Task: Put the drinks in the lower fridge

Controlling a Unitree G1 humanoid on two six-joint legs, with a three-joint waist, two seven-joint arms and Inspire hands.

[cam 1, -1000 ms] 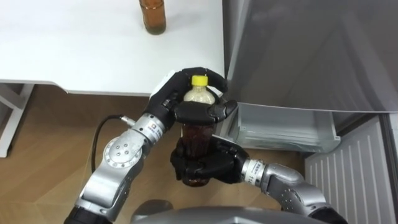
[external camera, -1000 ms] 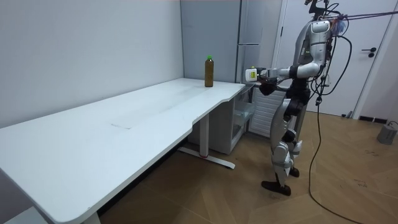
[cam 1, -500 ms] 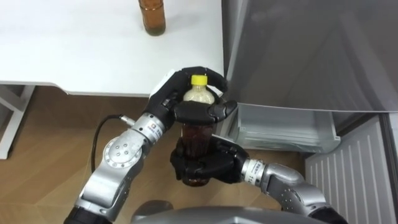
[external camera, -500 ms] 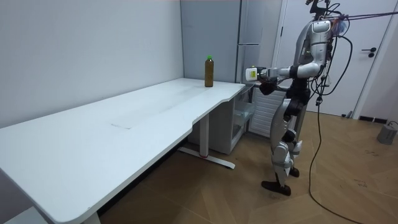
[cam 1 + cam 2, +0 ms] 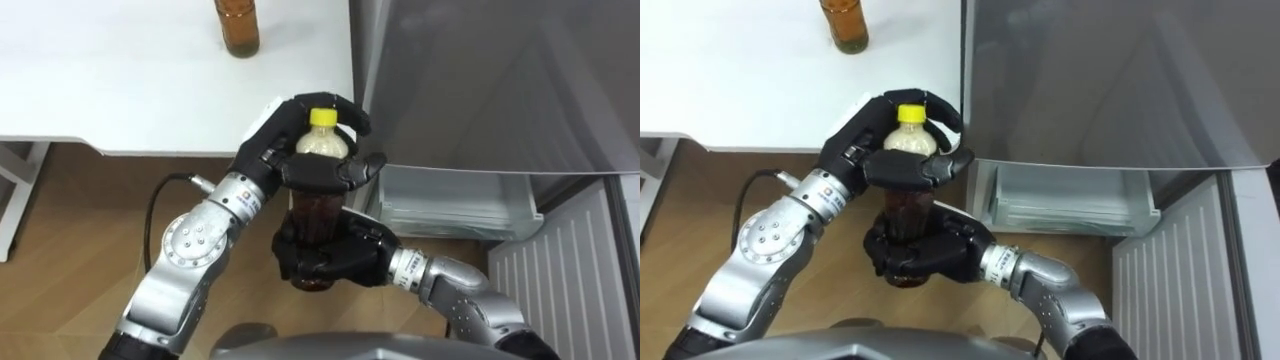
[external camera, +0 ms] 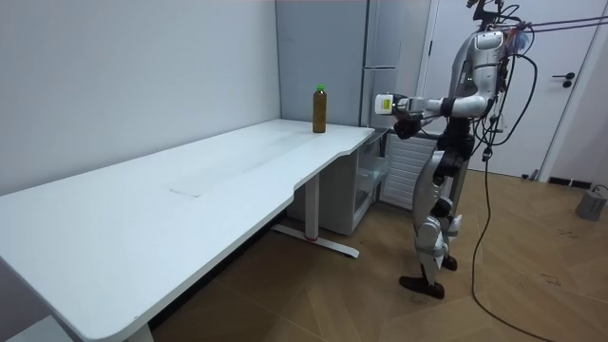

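A bottle of brown drink (image 5: 318,205) with a yellow cap is held upright in front of my chest, over the floor just off the table's corner. My left hand (image 5: 268,152) is curled round its neck and shoulder, and my right hand (image 5: 332,260) grips its lower body from below. In the room view I stand facing the fridge with the bottle (image 6: 383,103) held out at chest height. A second brown bottle (image 5: 238,25) stands on the white table (image 5: 150,90) near its far edge. The lower fridge compartment (image 5: 450,205) is open, showing a pale drawer.
The grey upper fridge door (image 5: 480,80) is closed, right of the table's corner. The lower door (image 5: 570,260) stands open at my right with its ribbed inside facing me. Wooden floor lies below the table edge. A small bucket (image 6: 593,202) sits far off.
Both hands have lifted the bottle a little higher and slightly toward the fridge; the grip is unchanged. The bottle on the table has not moved.
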